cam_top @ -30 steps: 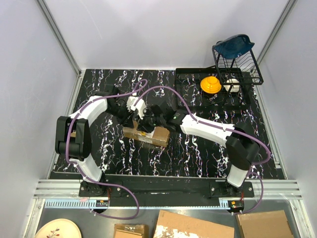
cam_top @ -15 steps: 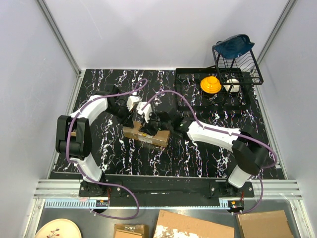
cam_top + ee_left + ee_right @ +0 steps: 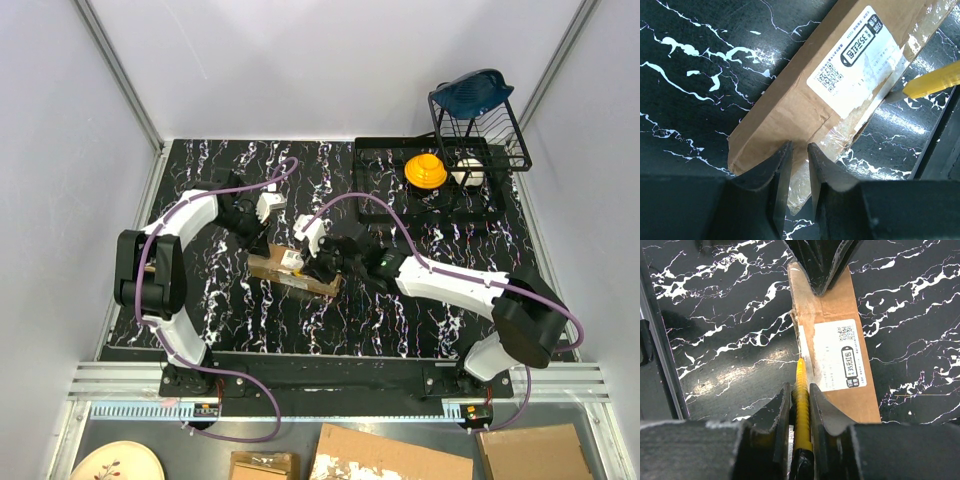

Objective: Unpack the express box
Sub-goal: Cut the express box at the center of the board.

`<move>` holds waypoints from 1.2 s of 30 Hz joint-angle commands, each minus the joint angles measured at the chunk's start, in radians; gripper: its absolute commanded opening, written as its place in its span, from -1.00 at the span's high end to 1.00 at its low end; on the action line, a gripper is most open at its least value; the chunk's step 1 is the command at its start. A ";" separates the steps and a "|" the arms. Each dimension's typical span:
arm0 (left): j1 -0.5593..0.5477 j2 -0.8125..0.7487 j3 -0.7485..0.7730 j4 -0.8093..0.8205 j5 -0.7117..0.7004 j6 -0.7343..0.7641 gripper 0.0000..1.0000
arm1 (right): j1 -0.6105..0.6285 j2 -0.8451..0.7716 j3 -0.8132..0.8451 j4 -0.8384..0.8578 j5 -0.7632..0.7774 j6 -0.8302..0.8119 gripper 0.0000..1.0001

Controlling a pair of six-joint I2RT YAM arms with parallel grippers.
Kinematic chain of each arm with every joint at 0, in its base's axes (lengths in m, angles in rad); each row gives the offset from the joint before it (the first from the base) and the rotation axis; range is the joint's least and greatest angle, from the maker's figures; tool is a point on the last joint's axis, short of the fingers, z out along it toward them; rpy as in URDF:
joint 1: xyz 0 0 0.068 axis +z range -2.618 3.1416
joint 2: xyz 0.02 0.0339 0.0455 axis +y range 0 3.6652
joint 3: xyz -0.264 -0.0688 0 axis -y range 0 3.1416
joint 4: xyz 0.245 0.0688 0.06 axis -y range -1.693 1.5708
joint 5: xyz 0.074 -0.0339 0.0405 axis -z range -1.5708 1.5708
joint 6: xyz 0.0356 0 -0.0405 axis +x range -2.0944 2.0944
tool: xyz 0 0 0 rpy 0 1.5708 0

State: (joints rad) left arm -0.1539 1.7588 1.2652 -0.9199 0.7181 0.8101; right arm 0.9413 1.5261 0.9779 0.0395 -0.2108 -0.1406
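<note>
The right hand [image 3: 799, 395], clamped on the yellow utility knife [image 3: 801, 385], has drawn back to the right. Its blade tip now meets the taped seam of the express box [image 3: 840, 300] just ahead. The left hand [image 3: 799, 150], jaws narrow, rests on the box's far end; whether it pinches, I cannot tell. Slitting is already under way.

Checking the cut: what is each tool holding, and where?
Right tool: yellow utility knife, by its handle. Left tool at the express box's end; grip unclear.
</note>
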 commanded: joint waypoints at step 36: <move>0.007 -0.030 0.032 -0.066 -0.065 0.052 0.24 | -0.039 -0.014 0.234 -0.446 -0.055 -0.030 1.00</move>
State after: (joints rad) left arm -0.1547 1.7515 1.2678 -0.9325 0.7330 0.8139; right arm 0.9096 1.5558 1.1347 -0.4107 -0.2314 -0.1684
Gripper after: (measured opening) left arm 0.336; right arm 0.228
